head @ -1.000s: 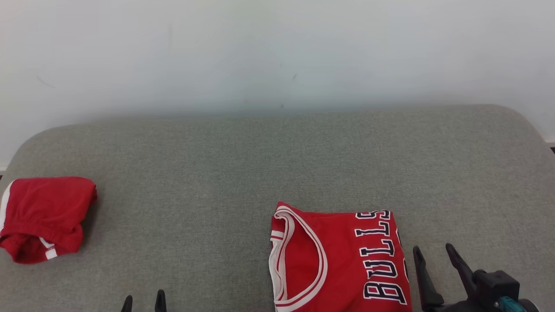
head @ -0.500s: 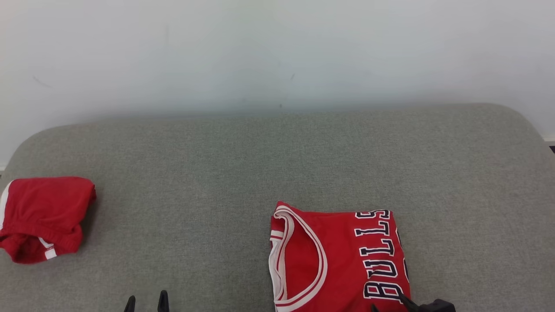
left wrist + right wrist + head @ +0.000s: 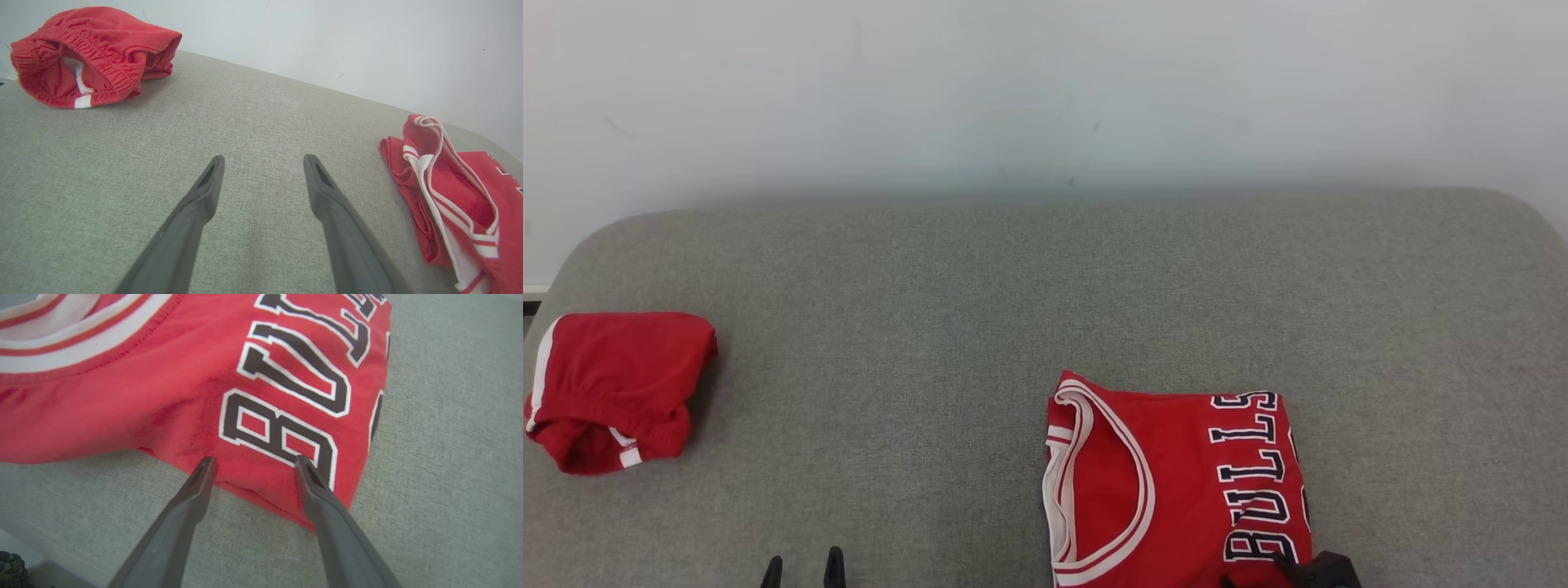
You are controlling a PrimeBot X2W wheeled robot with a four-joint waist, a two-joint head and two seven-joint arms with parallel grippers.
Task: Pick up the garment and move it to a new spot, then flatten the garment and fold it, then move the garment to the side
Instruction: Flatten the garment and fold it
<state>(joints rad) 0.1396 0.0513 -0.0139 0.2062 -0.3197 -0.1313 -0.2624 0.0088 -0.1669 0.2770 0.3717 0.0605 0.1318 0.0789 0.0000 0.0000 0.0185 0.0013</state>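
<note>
The garment is a red jersey with white trim and dark BULLS lettering. It lies folded flat on the grey cushioned surface, right of the middle at the near side. My right gripper stands open at the jersey's near edge, fingertips over the letter B, with no cloth pinched between them. In the head view it barely peeks in at the bottom. My left gripper is open over bare surface, well left of the jersey, and its tips show in the head view.
Crumpled red shorts with white stripes lie at the far left edge, and the left wrist view shows them too. A white wall backs the surface. The surface's near edge lies just below my right gripper.
My right gripper has swung from the jersey's right side down and left to its near edge. The head camera shifted slightly. The left gripper and both garments stayed put.
</note>
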